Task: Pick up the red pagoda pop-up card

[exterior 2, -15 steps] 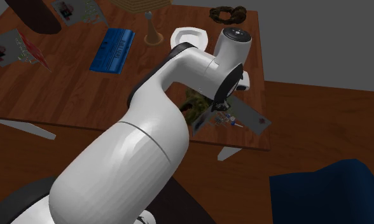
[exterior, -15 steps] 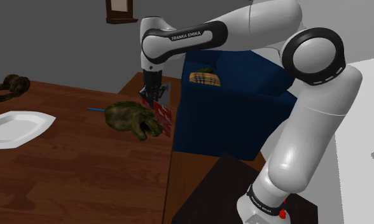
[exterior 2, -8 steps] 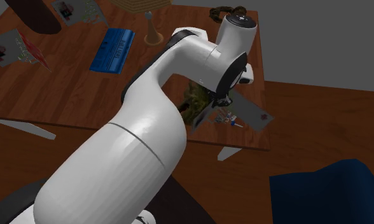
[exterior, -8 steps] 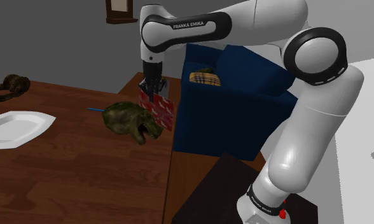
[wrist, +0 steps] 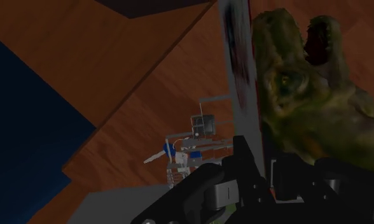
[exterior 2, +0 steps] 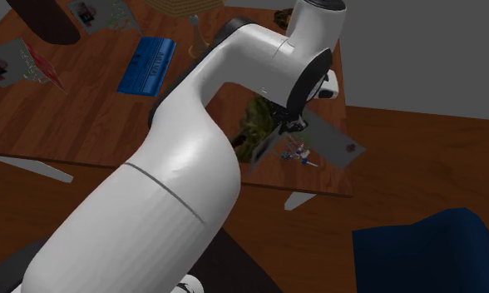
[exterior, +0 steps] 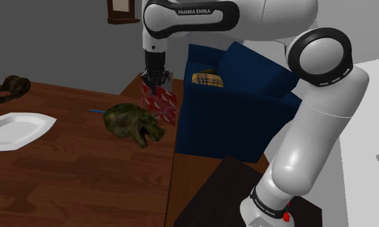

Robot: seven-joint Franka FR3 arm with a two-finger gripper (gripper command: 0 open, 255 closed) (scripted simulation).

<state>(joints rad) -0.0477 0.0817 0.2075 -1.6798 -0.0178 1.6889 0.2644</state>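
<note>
One green dinosaur toy (exterior: 131, 121) sits just beside the red card (exterior: 162, 108) clamped in the pincer (exterior: 157, 82).

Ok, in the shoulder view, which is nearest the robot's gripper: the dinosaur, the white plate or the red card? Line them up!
1. Red card: clasped in the gripper.
2. Dinosaur: just below it, on the table.
3. White plate: far off at the view's left.

My white arm (exterior: 323, 109) arched high, elbow bent, wrist (exterior: 157, 39) pointing down, black tool (exterior: 157, 81) pinched tight on the red card (exterior: 162, 106)
</note>
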